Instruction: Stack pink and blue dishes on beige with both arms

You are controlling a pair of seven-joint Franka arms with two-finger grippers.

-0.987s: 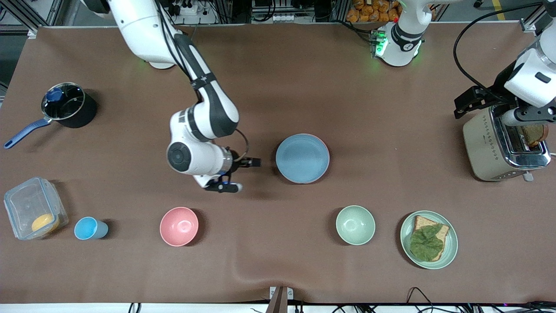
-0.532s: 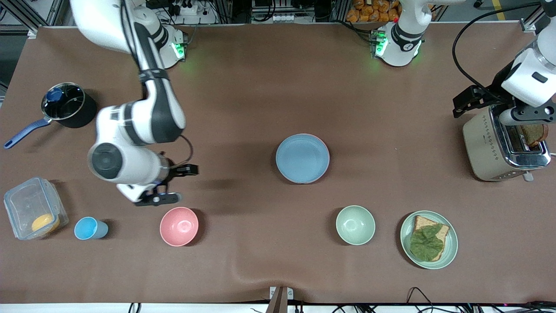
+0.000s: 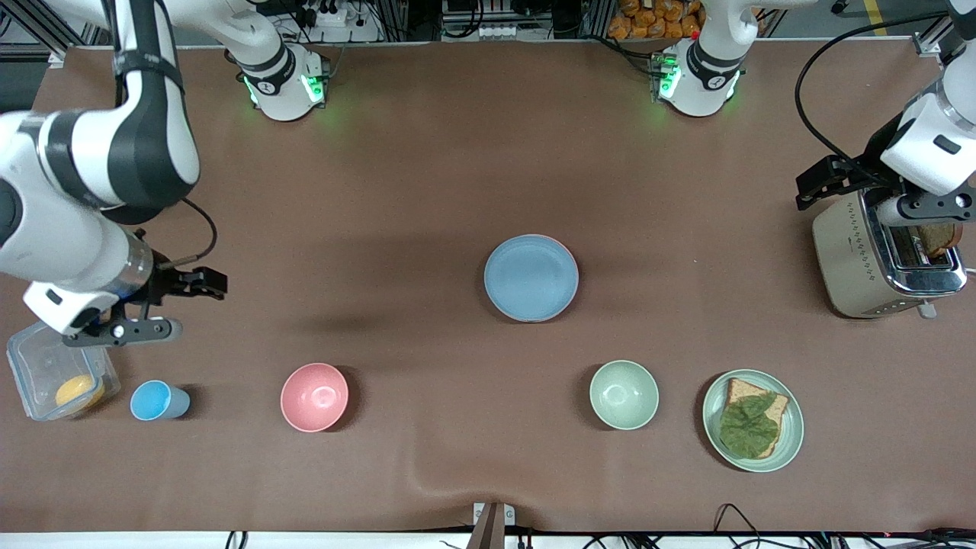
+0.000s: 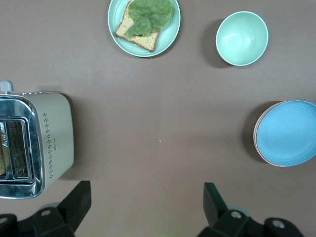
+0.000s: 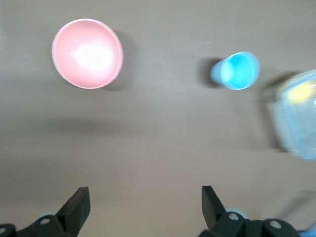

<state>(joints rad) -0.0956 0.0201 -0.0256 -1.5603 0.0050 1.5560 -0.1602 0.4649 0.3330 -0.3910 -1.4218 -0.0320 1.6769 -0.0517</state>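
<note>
Both tools open | blue plate [image 3: 531,277] well apart, mid-table, atop pink.

A brown matte cloth [image 3: 427,168] covers the whole table, lying flat and smooth to the straight edge nearest the front camera, where a white table edge [image 3: 229,540] shows under it and dark cables [image 3: 732,518] hang. Along the top of the front view run grey aluminium frame rails [image 3: 46,23], a power strip with plugs [image 3: 328,14] and a heap of orange-brown packets [image 3: 656,19]. A strip of grey floor with a yellow line [image 3: 875,17] shows in the corner. The light is even and soft, casting faint blurred shadows on the cloth.
</note>
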